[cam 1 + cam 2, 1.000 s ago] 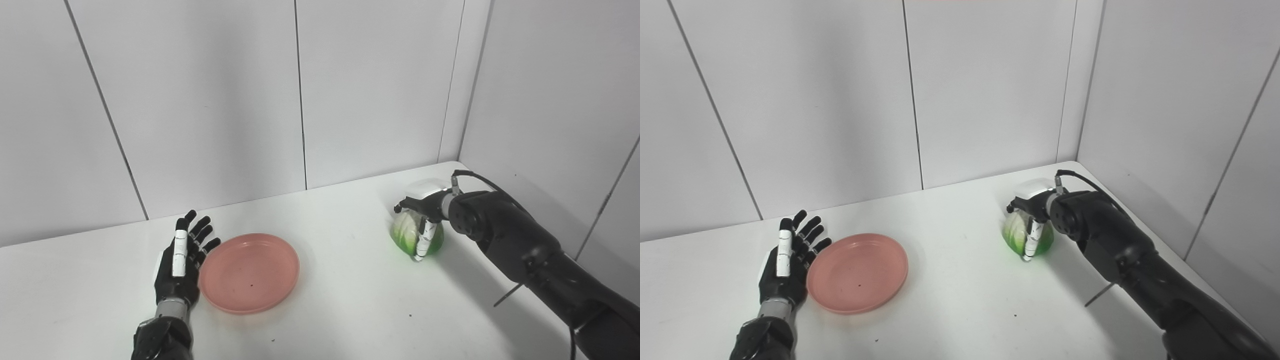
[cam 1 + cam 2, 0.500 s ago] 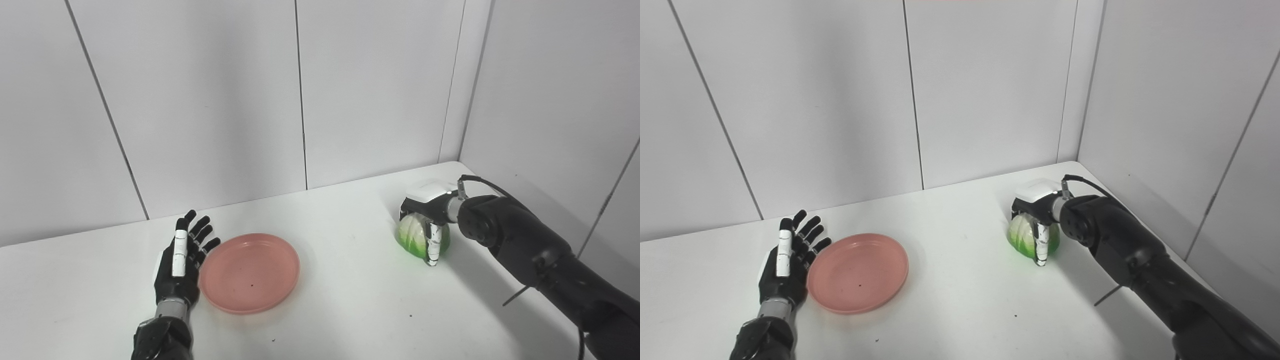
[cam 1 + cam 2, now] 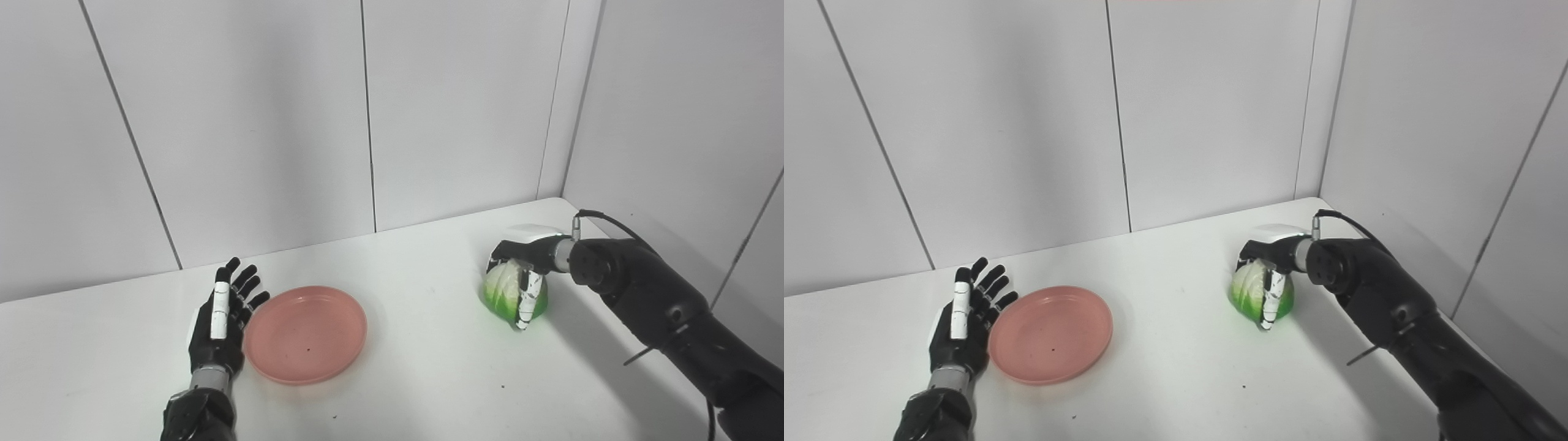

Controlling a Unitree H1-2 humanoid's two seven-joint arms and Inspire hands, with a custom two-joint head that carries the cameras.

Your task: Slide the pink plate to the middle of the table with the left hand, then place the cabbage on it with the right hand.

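While the right hand (image 3: 525, 263) grips the cabbage (image 3: 506, 295) from above at the table's (image 3: 429, 367) right side, fingers wrapped around it, the left hand (image 3: 222, 321) stands on its edge with fingers spread, just beside the pink plate's (image 3: 306, 334) left rim, holding nothing.
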